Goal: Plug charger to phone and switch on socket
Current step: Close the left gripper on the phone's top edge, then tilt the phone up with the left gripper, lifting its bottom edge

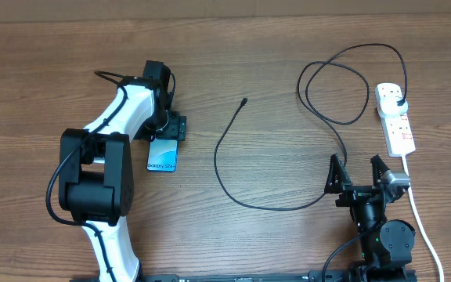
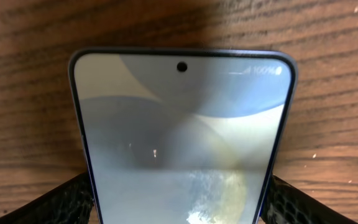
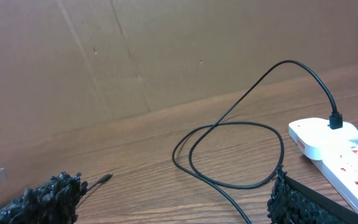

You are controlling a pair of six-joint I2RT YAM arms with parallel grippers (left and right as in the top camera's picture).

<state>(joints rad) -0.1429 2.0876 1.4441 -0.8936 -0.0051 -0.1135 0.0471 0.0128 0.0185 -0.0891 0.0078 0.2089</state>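
Overhead shows the left gripper (image 1: pixel 165 135) closing on the phone (image 1: pixel 163 158), while the loose tip of the charger (image 1: pixel 237 113) lies at ten o'clock from the spread-fingered right gripper (image 1: pixel 358 174), two o'clock from the phone.

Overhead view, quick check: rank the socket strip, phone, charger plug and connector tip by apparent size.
Largest to smallest:
socket strip
phone, its upper end hidden under the left gripper, so less sure
charger plug
connector tip

Surface (image 1: pixel 272 47): wood grain, matt brown
Phone (image 2: pixel 182 143): glass screen, glossy, reflections visible
Socket (image 3: pixel 347 158): smooth white plastic, slight sheen
Charger (image 1: pixel 216 153): thin black cable, matt
Right fingers (image 3: pixel 48 202): black pads, rough, knobbly
Left fingers (image 2: pixel 61 202): same rough black
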